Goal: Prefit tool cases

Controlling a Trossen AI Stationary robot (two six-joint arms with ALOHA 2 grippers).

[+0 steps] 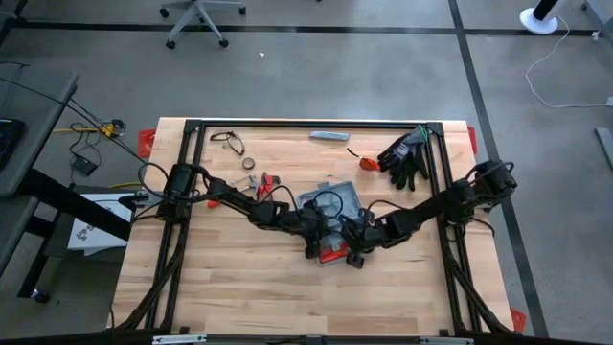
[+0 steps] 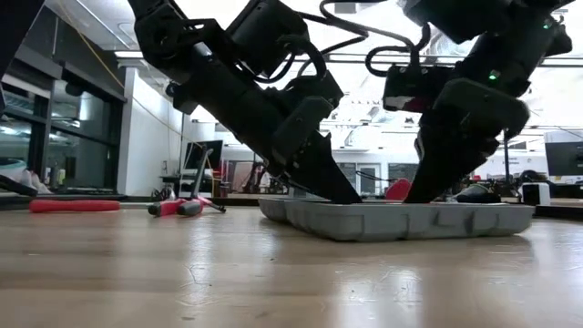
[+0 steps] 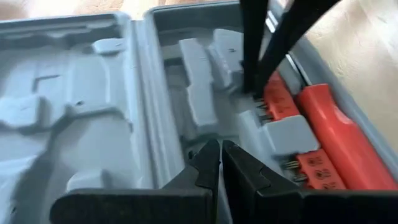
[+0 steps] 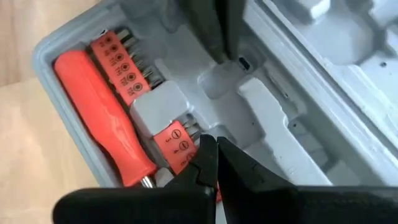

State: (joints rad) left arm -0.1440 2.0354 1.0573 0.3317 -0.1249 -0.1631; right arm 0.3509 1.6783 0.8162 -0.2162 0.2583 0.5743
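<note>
Case (image 1: 330, 206) lies open under both arms; left tool (image 3: 221, 163) and right tool (image 4: 216, 159) hang clenched and empty above its moulded slots, beside the red-handled screwdriver (image 4: 102, 115).

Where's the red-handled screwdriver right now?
The red-handled screwdriver lies in the open tool case, along its outer wall beside the red bit holders; the case sits mid-table in the high view, under the left gripper and right gripper.

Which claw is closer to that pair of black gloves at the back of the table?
The right claw. It is down in the open case mid-table, on the gloves' side; the left claw is in the same case, on the side away from them.
</note>
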